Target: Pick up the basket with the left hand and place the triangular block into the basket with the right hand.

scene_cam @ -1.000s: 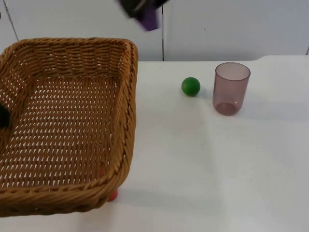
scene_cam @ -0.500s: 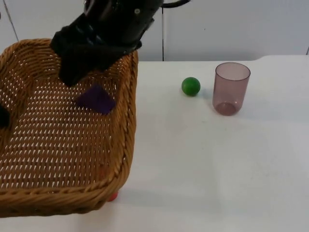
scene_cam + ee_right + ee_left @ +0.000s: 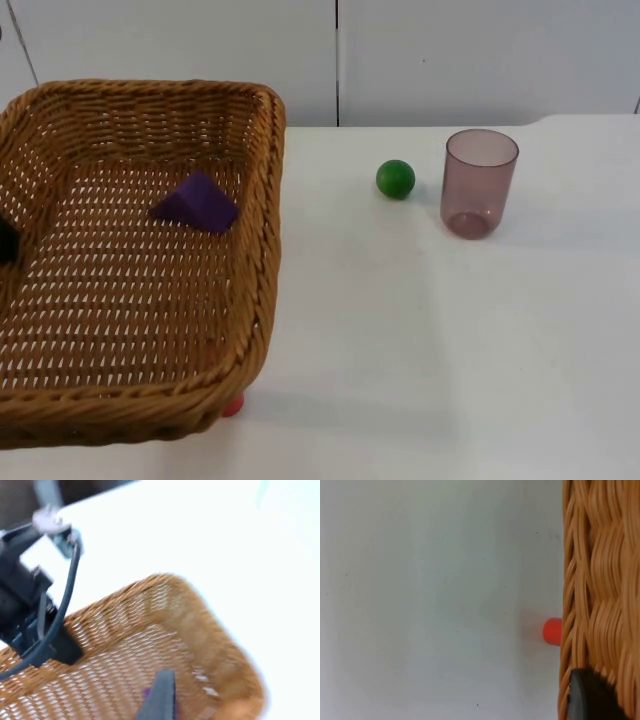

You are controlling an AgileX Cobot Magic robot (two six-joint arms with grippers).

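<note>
One purple triangular block [image 3: 196, 203] lies inside the one wicker basket [image 3: 262, 250], upper right of its floor, in the left half of the top view. The left gripper [image 3: 6, 241] is at the basket's left rim, well left of the block, clamped on that rim; its fingertip [image 3: 590, 697] sits against the weave. Right gripper: can't tell its state. One green ball [image 3: 395, 179], one tinted cup [image 3: 478, 183] at upper right, one red piece [image 3: 233, 405] under the basket's lower corner, white table [image 3: 450, 350].

The left gripper [image 3: 5, 240] clamps the left rim of the wicker basket [image 3: 262, 260]. The right gripper [image 3: 159, 700] has drawn away from it, out of the top view.
</note>
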